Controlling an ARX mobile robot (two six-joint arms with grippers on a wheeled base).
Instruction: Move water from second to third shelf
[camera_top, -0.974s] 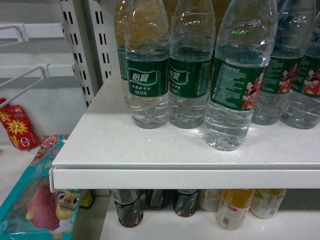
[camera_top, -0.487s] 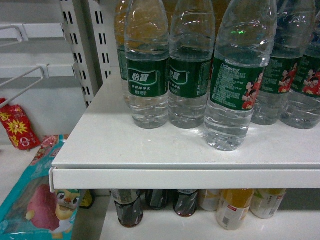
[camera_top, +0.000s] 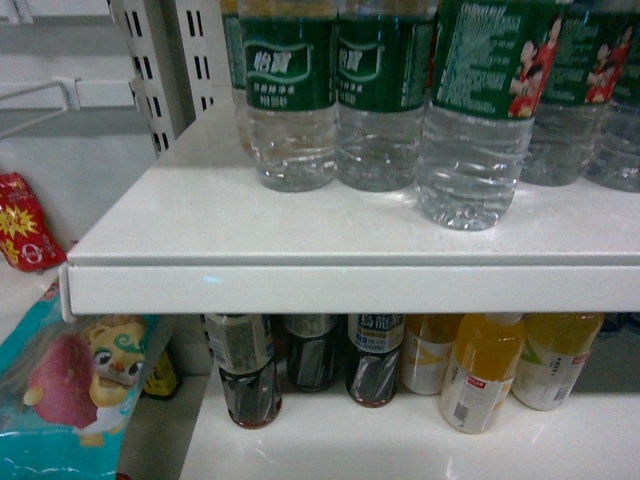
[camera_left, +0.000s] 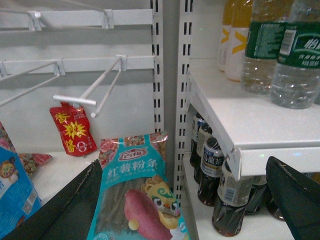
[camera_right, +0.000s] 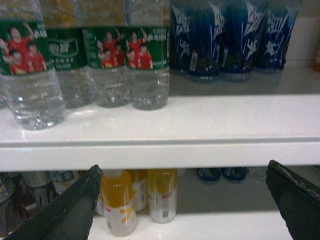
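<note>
Both pairs of fingers stand spread wide and hold nothing: the left gripper (camera_left: 185, 200) hangs low before the white shelf upright, the right gripper (camera_right: 182, 200) before the front lip of the white metal shelf board (camera_top: 350, 285). On that board, clear plastic water bottles with green labels (camera_top: 385, 95) stand upright in a row, one set nearer the edge (camera_top: 470, 130). Below stand dark and orange drink bottles (camera_top: 480, 370). Which shelf counts as second or third cannot be told, so progress is unsettled; no bottle is in grasp.
</note>
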